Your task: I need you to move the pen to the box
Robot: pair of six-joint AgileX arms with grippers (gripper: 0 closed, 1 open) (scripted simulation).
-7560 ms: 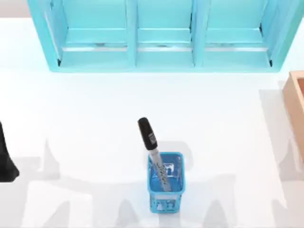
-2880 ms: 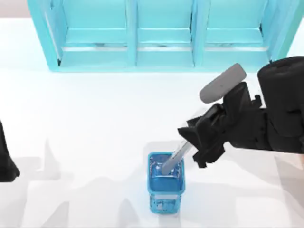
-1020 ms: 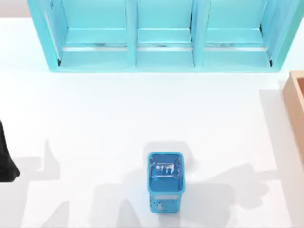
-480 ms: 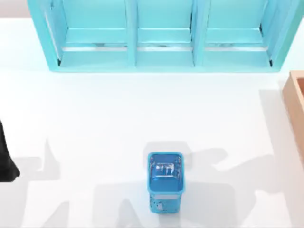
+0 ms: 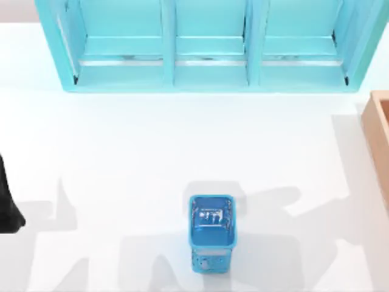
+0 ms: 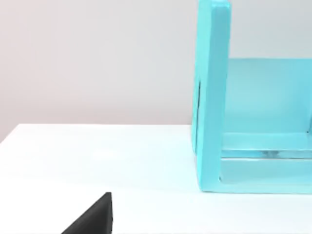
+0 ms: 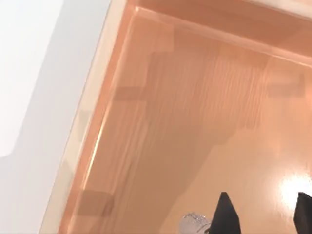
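Observation:
The pen point(image 7: 194, 224) shows as a small silver-grey end low over the floor of the box, just beside one finger of my right gripper; the rest of it is hidden. The light tan box point(image 7: 161, 97) lies under my right gripper point(image 7: 263, 214), whose two dark fingertips point(image 7: 225, 214) stand well apart with nothing between them. In the top view the box point(image 5: 380, 137) shows as a wall at the right edge. My left arm point(image 5: 6, 207) stays parked at the table's left edge.
A small blue mesh cup point(image 5: 211, 230) stands empty at the front middle of the table. A big cyan shelf unit point(image 5: 206, 48) with three compartments runs along the back; its side wall point(image 6: 212, 97) is in the left wrist view.
The pen stood in the blue cup, then my right gripper lifted it out and carried it off to the right. The arm's shadow on the table has slid further right.

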